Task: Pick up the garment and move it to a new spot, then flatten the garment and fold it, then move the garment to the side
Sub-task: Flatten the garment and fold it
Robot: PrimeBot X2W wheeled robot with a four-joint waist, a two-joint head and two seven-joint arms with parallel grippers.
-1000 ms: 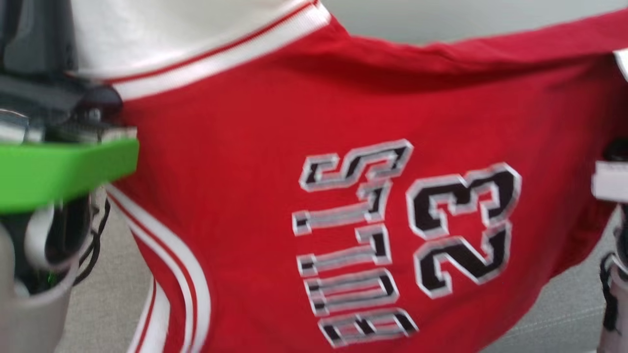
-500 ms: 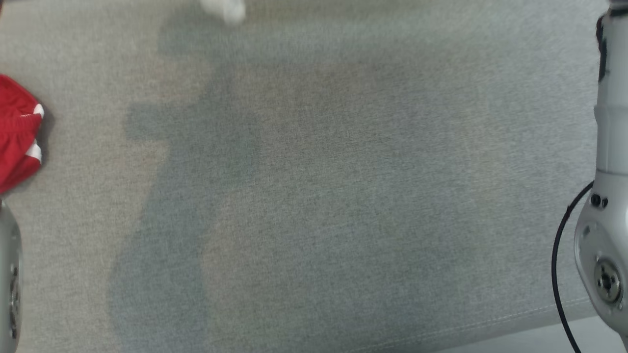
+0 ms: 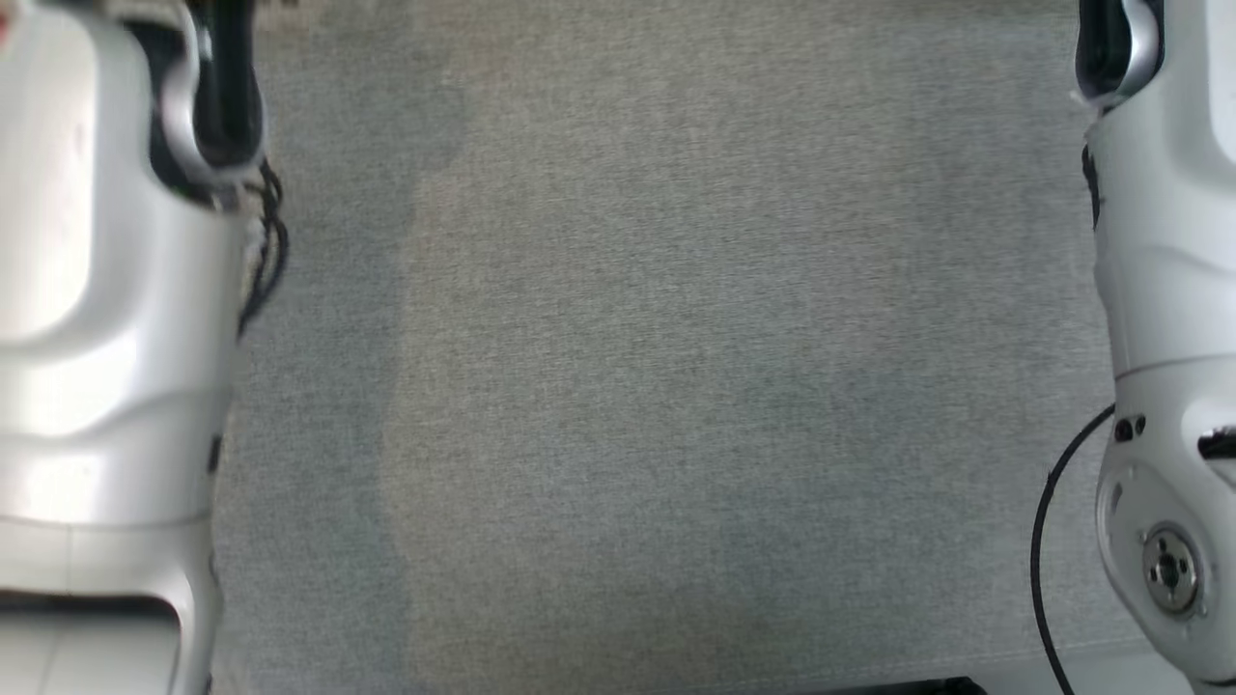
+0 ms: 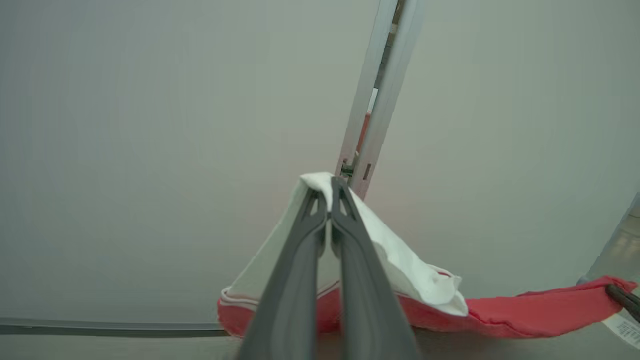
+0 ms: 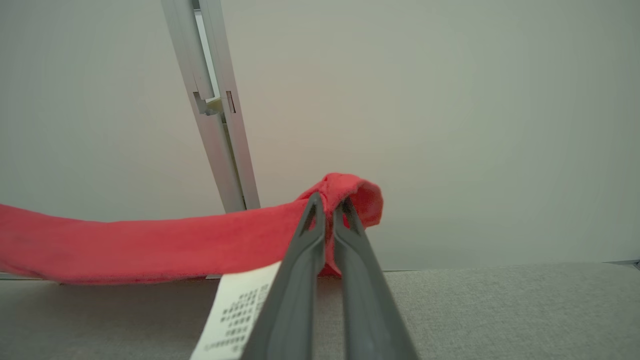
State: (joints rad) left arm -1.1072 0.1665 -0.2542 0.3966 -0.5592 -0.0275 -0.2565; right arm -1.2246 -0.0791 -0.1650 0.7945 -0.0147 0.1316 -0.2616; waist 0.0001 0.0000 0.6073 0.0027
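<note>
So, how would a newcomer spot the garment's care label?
In the right wrist view, find the grey fabric surface, then the red garment stretched above it. From its lower edge, beside the right pincer, hangs the care label: a white strip with small dark print, unlike the plain red cloth.

The left forearm (image 3: pixel 106 338), at the left edge of the head view, is a glossy silver-white shell; twisted black cables (image 3: pixel 270 232) run beside its dark joint; the right forearm (image 3: pixel 1168 290) matches, with a thin black cable (image 3: pixel 1048 541) and a round metal fitting (image 3: pixel 1170 569); the left pincer (image 4: pixel 327 192) and right pincer (image 5: pixel 330 200) have long, slim, dark grey fingers.
</note>
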